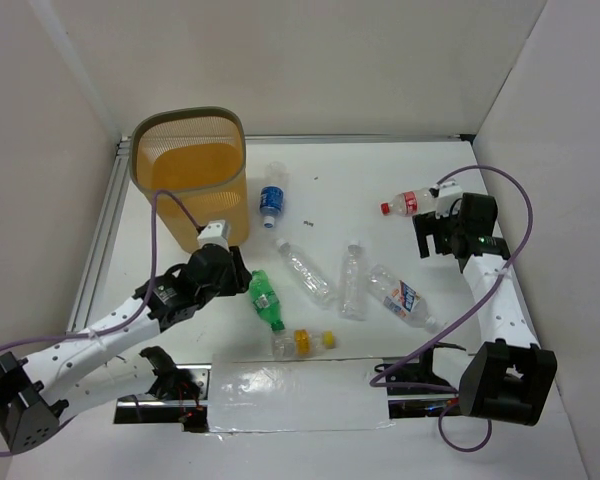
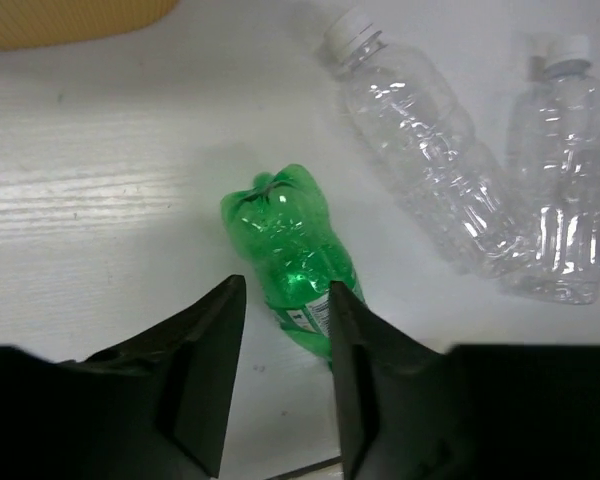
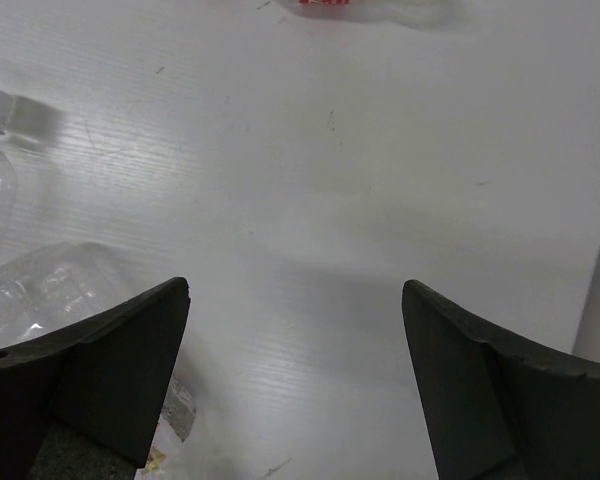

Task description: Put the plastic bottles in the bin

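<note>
Widen the left claw (image 2: 285,288) first; parted only narrowly now, gripping nothing, poised just short of the label end of the green bottle (image 2: 285,240); probably too tight a gap for that body. Straddle the bottle across its width, lower close to the desk (image 1: 360,170), close gently to avoid crushing thin plastic or squirting it away; lift above the rim before carrying to the bin (image 1: 188,118). Mind the yellow-capped bottle (image 1: 302,342) just beside the green one. Leave the right claw (image 3: 295,290) alone: spread wide, empty, over bare desk.

Counted, near to far: yellow-capped bottle; green bottle; clear bottle (image 1: 307,270); second clear bottle (image 1: 352,282); labelled bottle (image 1: 405,297); red-capped bottle (image 1: 410,203); blue-labelled bottle (image 1: 271,200); seven in all, lying on the desk, none visible inside the bin. One bin, upright, far left; two claws.
</note>
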`<state>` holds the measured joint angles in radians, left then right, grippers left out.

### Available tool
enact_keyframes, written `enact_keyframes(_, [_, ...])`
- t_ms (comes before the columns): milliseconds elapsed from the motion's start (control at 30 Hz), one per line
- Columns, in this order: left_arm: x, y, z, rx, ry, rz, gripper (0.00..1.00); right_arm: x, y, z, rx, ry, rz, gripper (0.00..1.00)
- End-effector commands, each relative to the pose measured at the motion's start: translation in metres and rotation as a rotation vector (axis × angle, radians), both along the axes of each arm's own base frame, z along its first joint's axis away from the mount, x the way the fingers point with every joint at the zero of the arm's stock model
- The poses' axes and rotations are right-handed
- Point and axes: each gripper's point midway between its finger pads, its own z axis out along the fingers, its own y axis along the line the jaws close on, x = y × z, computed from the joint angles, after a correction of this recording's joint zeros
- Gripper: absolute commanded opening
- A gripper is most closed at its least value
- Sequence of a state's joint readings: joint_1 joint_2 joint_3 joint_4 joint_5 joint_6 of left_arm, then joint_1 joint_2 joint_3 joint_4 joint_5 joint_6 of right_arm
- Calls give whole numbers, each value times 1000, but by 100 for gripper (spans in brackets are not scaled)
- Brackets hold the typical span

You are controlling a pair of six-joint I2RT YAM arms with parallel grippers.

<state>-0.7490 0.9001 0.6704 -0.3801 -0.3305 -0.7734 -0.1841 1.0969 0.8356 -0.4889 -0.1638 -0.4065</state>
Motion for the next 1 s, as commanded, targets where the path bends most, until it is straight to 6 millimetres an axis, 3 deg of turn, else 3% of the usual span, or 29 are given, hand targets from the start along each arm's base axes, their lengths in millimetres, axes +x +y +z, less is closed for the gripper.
enact_keyframes(0, [7,4,6,-29,32,154,48,-4,7,-2,16,30,58,92])
enact_keyframes(33, [5,3,3,-19,49,165,48,-3,7,-6,19,44,58,36])
enact_keyframes(67, [4,-2,-3,-15,87,182,53,-4,10,-6,40,44,51,27])
enact_keyframes(100, [2,-6,-9,2,101,168,61,-3,11,-6,46,42,57,29])
enact_keyframes(133, [-3,-13,-11,12,110,150,70,-1,13,-4,55,31,69,40])
enact_keyframes(167, [-5,-17,-21,43,131,136,78,-1,14,-4,62,32,62,79])
enact_keyframes(200, [-7,-18,-25,63,133,129,83,1,16,-3,68,21,71,95])
enact_keyframes(233, [-11,-26,-25,76,127,102,90,0,17,0,72,11,78,100])
enact_keyframes(300, [-14,-34,-33,134,111,88,97,-1,19,-3,74,18,91,100])
enact_keyframes(433, [-17,-37,-52,193,153,128,100,-2,19,-3,72,9,91,100])
enact_keyframes(567, [-17,-44,-82,239,191,178,100,-2,27,1,100,-6,124,100])
enact_keyframes(700, [-11,-50,-98,243,203,184,98,-2,28,1,106,-7,130,100])
enact_keyframes(733, [-10,-51,-101,244,204,184,96,-3,27,0,109,-1,135,100])
enact_keyframes(833, [-7,-52,-100,244,189,183,75,-5,31,0,120,3,157,100])
enact_keyframes(900, [-6,-57,-86,218,152,160,55,-5,38,4,132,-14,197,98])
enact_keyframes(967, [-5,-63,-70,216,96,116,46,-11,46,4,132,-12,277,90])
